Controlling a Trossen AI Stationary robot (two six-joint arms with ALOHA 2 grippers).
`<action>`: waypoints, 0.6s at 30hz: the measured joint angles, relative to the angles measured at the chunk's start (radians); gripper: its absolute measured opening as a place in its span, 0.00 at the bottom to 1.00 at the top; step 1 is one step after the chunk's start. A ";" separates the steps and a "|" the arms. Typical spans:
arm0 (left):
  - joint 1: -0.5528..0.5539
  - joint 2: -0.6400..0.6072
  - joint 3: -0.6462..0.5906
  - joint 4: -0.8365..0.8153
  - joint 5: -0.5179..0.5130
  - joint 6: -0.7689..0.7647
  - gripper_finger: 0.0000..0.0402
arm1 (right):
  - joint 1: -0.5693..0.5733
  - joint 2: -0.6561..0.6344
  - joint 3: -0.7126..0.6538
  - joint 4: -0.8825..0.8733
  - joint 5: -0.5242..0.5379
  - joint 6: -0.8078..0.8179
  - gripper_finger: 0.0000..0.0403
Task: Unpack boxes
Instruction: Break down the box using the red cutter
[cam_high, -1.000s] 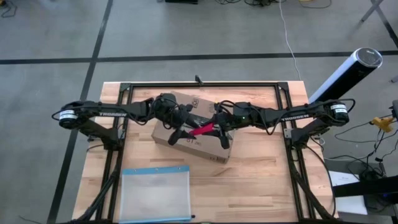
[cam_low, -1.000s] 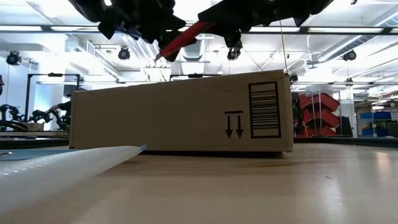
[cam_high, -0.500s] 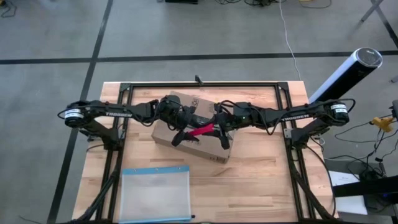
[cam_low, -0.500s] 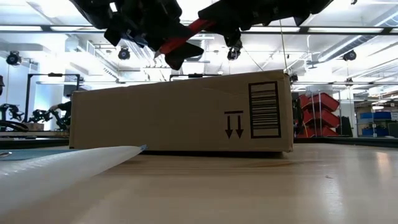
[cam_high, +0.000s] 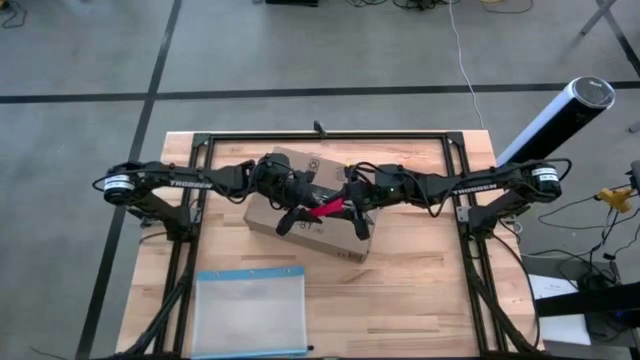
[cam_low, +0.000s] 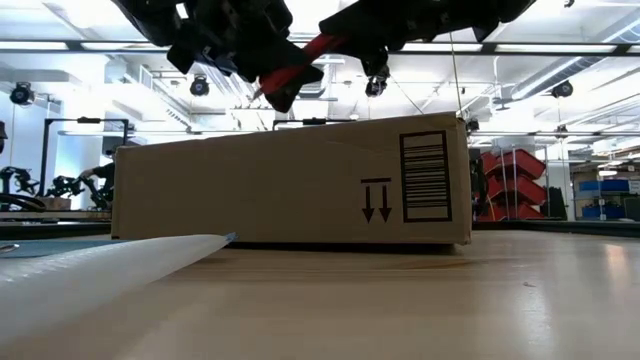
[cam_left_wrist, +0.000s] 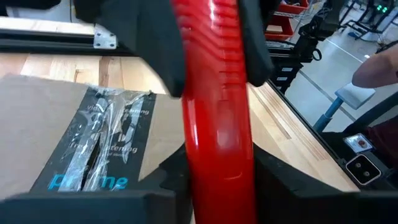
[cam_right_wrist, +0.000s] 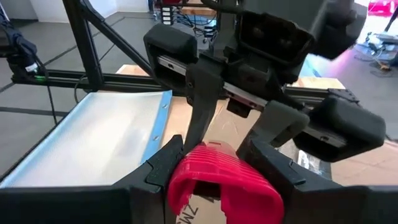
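Note:
The brown cardboard box (cam_high: 262, 216) lies flat on the wooden table, its barcode side (cam_low: 425, 176) facing the low camera and its taped seam (cam_left_wrist: 102, 140) on top. A red tool (cam_high: 322, 209) hangs above the box top between both arms. My right gripper (cam_right_wrist: 217, 168), coming from the table's right, is shut on the tool's right end. My left gripper (cam_left_wrist: 217, 163), coming from the table's left, is shut on its left part. My left gripper pinches the red tool's left part (cam_left_wrist: 214, 155) between its two fingers, one on each side. The fingers (cam_right_wrist: 198, 115) slant down from the table's left and lie across the tool. The tool is clear of the box top. My right gripper pinches the ribbed right end (cam_right_wrist: 214, 171) of the red tool between its two fingers, coming from the table's right. The tool (cam_low: 297, 58) slants down toward the table's left, lifted above the box.
A clear plastic pouch with a blue edge (cam_high: 250, 310) lies flat near the table's front left. A black metal frame (cam_high: 320, 136) runs round the table's far part. Bare wood lies right of the box and at the front right.
My left gripper has moved toward the table's right, up to the red tool, and its fingers now stand against the tool's left part. My right gripper, the tool and the box have kept still.

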 joint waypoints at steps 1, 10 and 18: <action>0.000 0.000 0.000 0.000 0.000 0.000 0.22 | 0.000 0.000 0.000 0.001 -0.001 0.000 0.31; 0.000 0.000 0.000 0.006 -0.002 0.011 0.22 | 0.000 0.000 0.000 0.001 0.002 -0.003 0.31; 0.000 -0.001 0.000 0.018 -0.039 0.036 0.10 | 0.000 0.000 -0.001 -0.009 0.022 0.051 0.49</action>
